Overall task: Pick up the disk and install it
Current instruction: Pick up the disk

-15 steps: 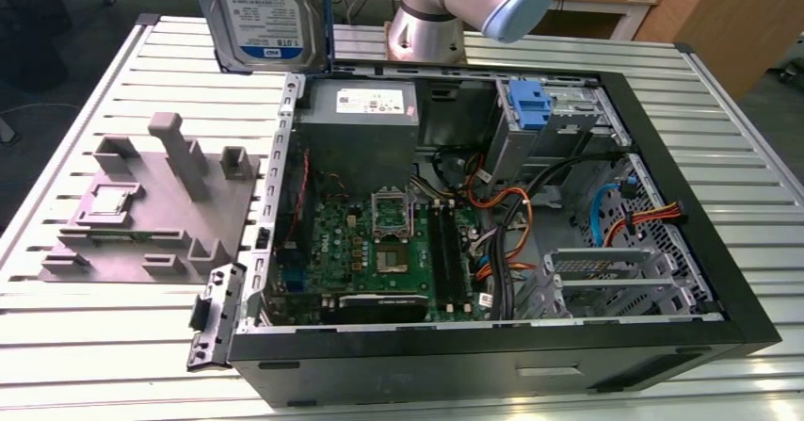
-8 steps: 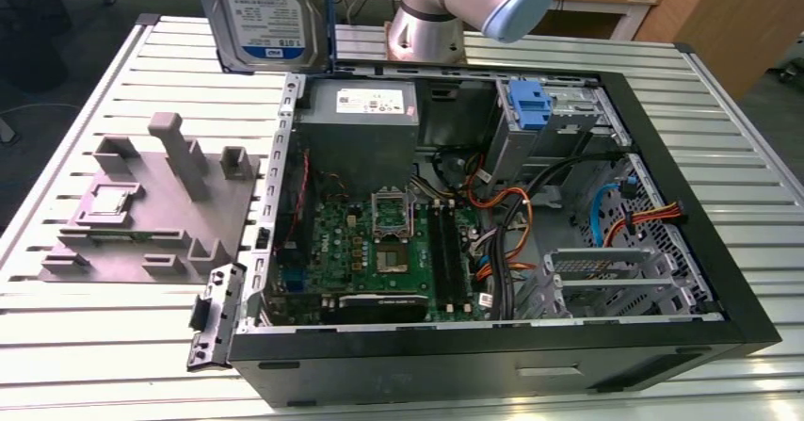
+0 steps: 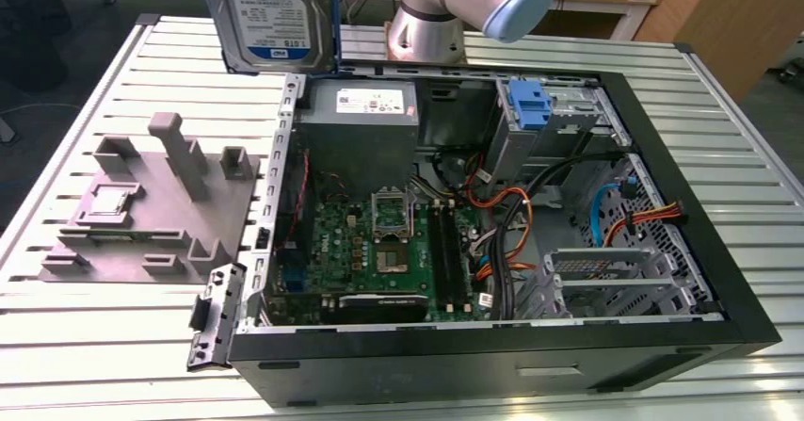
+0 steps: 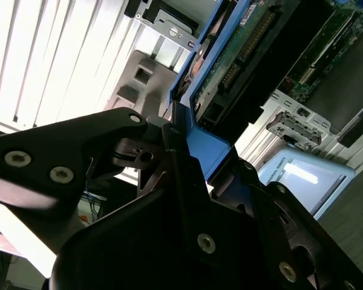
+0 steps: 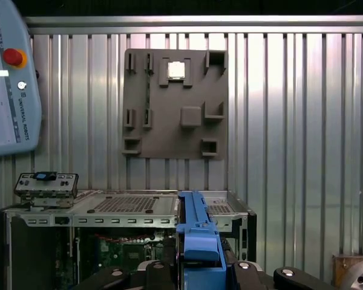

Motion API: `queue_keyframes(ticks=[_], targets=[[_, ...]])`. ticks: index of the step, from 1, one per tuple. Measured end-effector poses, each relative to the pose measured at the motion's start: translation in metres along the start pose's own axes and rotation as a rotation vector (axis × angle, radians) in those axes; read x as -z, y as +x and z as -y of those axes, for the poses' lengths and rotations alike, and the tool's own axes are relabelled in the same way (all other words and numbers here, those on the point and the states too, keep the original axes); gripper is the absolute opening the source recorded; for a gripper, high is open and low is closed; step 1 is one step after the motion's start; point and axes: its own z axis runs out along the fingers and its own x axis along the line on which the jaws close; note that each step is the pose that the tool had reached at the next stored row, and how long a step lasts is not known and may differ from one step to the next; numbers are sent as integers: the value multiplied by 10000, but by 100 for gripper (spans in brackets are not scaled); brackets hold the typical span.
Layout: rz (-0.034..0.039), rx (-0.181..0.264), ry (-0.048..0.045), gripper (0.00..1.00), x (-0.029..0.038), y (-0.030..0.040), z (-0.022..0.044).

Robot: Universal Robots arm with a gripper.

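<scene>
Clamped shut on the disk (image 3: 279,14) – gripper (image 4: 199,160) pinching it by a blue side rail, black fingers (image 4: 169,181) pressed against the plastic on either side. Same grip seen edge-on in the first wrist view, with the rail standing up between the finger tops.

Hanging upright in the air in the exterior view, label side facing the camera, well above the table (image 3: 113,346). Hovers near the far corner of the case (image 3: 503,369) on the exterior view's left, not inside it.

Case lying on its side with the panel off, so everything is on show:
- grey PSU (image 3: 364,110) in the far corner, right under the disk
- green board (image 3: 377,242) flat on the bottom
- bare blue bracket (image 3: 530,110) up in the far bay
- metal cage (image 3: 603,280) toward the exterior view's right, with orange and blue cables just beside it

Grey fixture (image 3: 151,204) on the table just beside the case, on the exterior view's left. Also visible from above in the first wrist view, beyond the case. Pendant (image 5: 9,78) over at the edge there too. Arm (image 3: 434,11) rising from behind the case.
</scene>
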Motion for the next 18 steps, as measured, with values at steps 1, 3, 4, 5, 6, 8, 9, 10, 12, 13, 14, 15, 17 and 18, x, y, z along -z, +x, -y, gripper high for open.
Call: queue_keyframes(ticks=[1,3,4,5,6,8,9,10,12,13,14,15,17,18], targets=[[0,0,0,37,0,4,2],[-1,0,-1,37,-1,8,7],[0,0,0,37,-1,10,10],[-1,-1,0,37,-1,11,11],[-1,-2,-1,37,-1,11,12],[-1,0,-1,37,-1,11,13],[-1,0,-1,37,-1,11,13],[-1,0,-1,37,-1,11,14],[-1,2,-1,37,-1,10,26],[-1,1,-1,37,-1,10,32],[-1,0,-1,37,-1,10,39],[-1,0,-1,37,-2,10,45],[-1,0,-1,37,-2,10,56],[0,0,0,37,-3,10,59]])
